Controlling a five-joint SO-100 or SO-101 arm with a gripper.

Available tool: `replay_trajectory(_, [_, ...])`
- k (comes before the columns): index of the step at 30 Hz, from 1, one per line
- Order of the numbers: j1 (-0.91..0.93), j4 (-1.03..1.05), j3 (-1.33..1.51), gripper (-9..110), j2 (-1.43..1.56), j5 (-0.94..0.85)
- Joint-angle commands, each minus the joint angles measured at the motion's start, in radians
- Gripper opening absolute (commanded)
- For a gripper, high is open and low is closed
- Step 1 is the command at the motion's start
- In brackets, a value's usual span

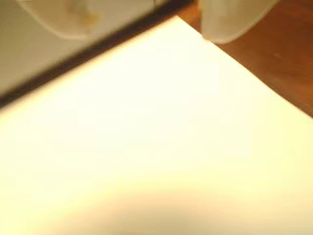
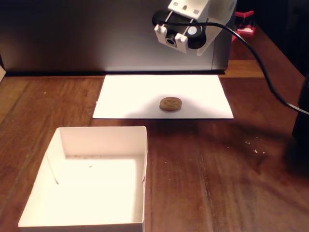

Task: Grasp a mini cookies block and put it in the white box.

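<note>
Fixed view first, starting nearest the camera: we see the white box (image 2: 91, 186) at the lower left of the brown wooden worktop (image 2: 222, 169), its low walls upright and a few dark specks on its otherwise bare floor. A few pale crumbs (image 2: 256, 147) lie on the wood to its right. Beyond the box, and clear of it, a flat white sheet of paper (image 2: 130, 94) lies on the worktop, and the mini cookies block (image 2: 170, 103) rests on that sheet, right of its middle and near its front edge, with nothing touching it. Behind the sheet a grey metal panel (image 2: 72, 34) stands upright along the back. Our arm's white wrist housing with its small camera (image 2: 186, 24) hangs high over the far right part of the sheet, well above the cookie, and a black cable (image 2: 260, 63) trails from it to the right. A red clamp (image 2: 245, 21) shows at the far right behind it.

From the wrist view, everything is blurred. The paper (image 1: 146, 147) fills most of the picture, one corner pointing up toward the wood (image 1: 283, 63), with the grey panel (image 1: 29, 54) beyond. Two pale translucent fingertips (image 1: 230, 19) enter from the top edge, set well apart, so our jaws (image 1: 146, 22) stand partly open with nothing between them. The cookie is outside this view.
</note>
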Motion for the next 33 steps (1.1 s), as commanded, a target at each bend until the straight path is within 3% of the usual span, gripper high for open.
replay_trajectory(1, [-0.028,0.051,-0.146,15,-0.003,0.006])
replay_trajectory(15, [-0.035,-0.080,-0.106,24,-0.130,-0.011])
replay_trajectory(23, [-0.046,-0.207,0.074,25,-0.121,-0.014])
replay_trajectory(33, [-0.081,-0.218,0.089,31,-0.175,0.044])
